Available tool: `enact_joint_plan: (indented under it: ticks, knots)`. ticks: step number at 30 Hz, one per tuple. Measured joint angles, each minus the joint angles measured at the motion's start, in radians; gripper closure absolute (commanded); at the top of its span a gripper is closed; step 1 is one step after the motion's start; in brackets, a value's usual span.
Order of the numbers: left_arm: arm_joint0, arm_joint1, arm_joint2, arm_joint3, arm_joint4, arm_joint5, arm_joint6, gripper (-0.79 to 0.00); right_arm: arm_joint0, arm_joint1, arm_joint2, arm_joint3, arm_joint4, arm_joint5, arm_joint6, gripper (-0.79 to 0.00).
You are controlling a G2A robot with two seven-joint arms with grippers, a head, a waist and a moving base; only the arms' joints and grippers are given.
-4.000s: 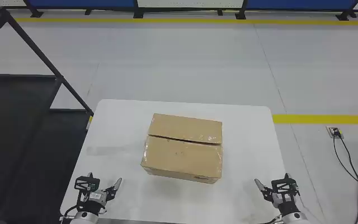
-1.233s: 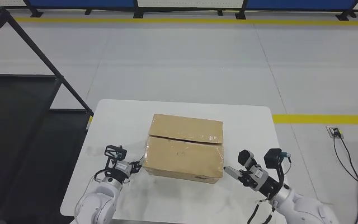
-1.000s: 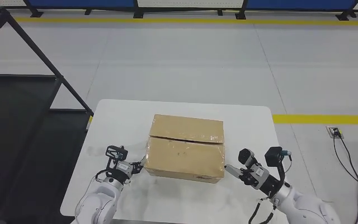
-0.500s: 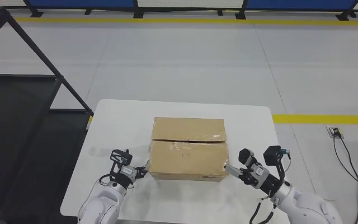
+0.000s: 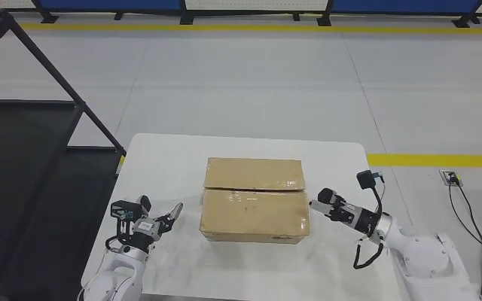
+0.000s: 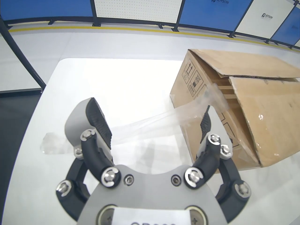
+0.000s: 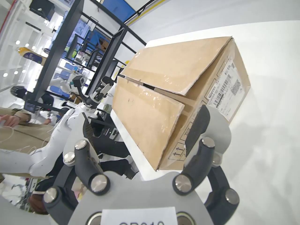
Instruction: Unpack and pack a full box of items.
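Note:
A brown cardboard box (image 5: 254, 197) lies in the middle of the white table (image 5: 166, 165), its two top flaps down with a narrow gap along the seam. My left gripper (image 5: 160, 211) is open on the table left of the box (image 6: 246, 99). A strand of clear tape (image 6: 164, 120) stretches from the middle of the box's left end across the space between the left gripper's (image 6: 150, 111) fingers. My right gripper (image 5: 322, 205) is at the box's right end, open. In the right wrist view, the right gripper's (image 7: 143, 125) fingers straddle the near top corner of the box (image 7: 168, 80).
A black metal frame (image 5: 68, 98) stands off the table's left side. Bare tabletop lies behind the box, to its left, and along the front edge (image 5: 248, 271). The table's right edge (image 5: 373, 226) is close behind the right arm.
Both arms came up from the front edge to the box's ends, and the box turned square. The left gripper then drew back left with tape trailing. The right gripper moved farther back along the right end.

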Motion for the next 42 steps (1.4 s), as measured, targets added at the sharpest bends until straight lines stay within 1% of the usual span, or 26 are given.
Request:
enact_joint_plan:
  ticks: [2, 5, 8, 14, 18, 21, 25, 28, 34, 37, 42]
  knots:
    - [0.0, 0.0, 0.001, 0.0, 0.002, 0.001, 0.0, -0.785, 0.051, 0.002, -0.017, 0.069, 0.073, -0.028, 0.072, -0.785]
    - [-0.001, 0.0, 0.001, 0.0, 0.002, 0.001, 0.0, -0.785, 0.113, 0.003, -0.046, 0.155, 0.149, -0.052, 0.15, -0.785]
    - [-0.001, 0.0, 0.001, 0.0, 0.002, 0.001, 0.0, -0.785, 0.168, 0.003, -0.08, 0.223, 0.189, -0.061, 0.204, -0.785]
    - [0.004, -0.001, 0.001, -0.003, 0.01, 0.009, 0.002, -0.785, 0.245, -0.002, -0.148, 0.301, 0.204, -0.066, 0.236, -0.785]
    - [0.008, -0.003, 0.0, -0.007, 0.01, 0.03, 0.007, -0.785, 0.267, -0.002, -0.174, 0.32, 0.231, -0.08, 0.263, -0.785]
    - [0.008, -0.003, 0.0, -0.008, 0.009, 0.03, 0.008, -0.785, 0.269, 0.001, -0.175, 0.321, 0.283, -0.103, 0.293, -0.785]
    - [0.008, -0.003, 0.0, -0.008, 0.009, 0.03, 0.007, -0.785, 0.251, 0.013, -0.172, 0.284, 0.346, -0.094, 0.31, -0.785]
    - [0.008, -0.003, 0.0, -0.008, 0.009, 0.03, 0.007, -0.785, 0.228, 0.03, -0.171, 0.233, 0.384, -0.084, 0.319, -0.785]
    - [0.019, -0.003, -0.003, -0.036, 0.006, 0.003, 0.022, -0.785, 0.148, 0.078, -0.172, 0.085, 0.405, -0.093, 0.311, -0.785]
    - [0.036, 0.001, -0.009, -0.066, 0.005, -0.06, 0.028, -0.785, 0.1, 0.109, -0.171, 0.009, 0.392, -0.111, 0.293, -0.785]
    - [0.087, 0.011, -0.023, -0.113, 0.059, -0.211, 0.076, -0.785, 0.033, 0.166, -0.19, -0.073, 0.321, -0.163, 0.241, -0.785]
